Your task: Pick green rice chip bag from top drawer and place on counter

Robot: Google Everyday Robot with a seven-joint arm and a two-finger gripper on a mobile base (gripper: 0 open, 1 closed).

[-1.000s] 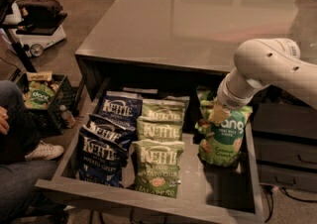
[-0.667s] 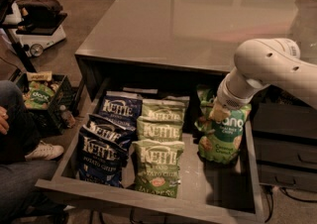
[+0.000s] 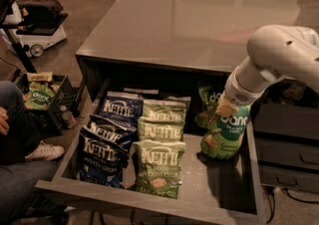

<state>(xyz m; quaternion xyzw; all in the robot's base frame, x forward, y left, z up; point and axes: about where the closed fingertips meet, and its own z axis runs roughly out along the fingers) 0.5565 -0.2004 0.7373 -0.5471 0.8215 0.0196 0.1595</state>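
Note:
The green rice chip bag (image 3: 226, 133), bright green with white "dang" lettering, stands upright at the right side of the open top drawer (image 3: 219, 195). A second green bag (image 3: 206, 103) stands behind it. My gripper (image 3: 223, 109) reaches down from the white arm and meets the top of the front green bag. The glossy grey-brown counter (image 3: 189, 15) stretches behind and above the drawer.
Several dark blue Kettle bags (image 3: 107, 142) and olive-green Kettle bags (image 3: 158, 162) fill the drawer's left and middle. Black drawer fronts (image 3: 286, 144) are at the right. A crate with another green bag (image 3: 42, 97) and a person's leg and shoe (image 3: 30, 152) are at the left.
The gripper and the green rice chip bag have shifted slightly; the bag appears a little higher and nearer the gripper.

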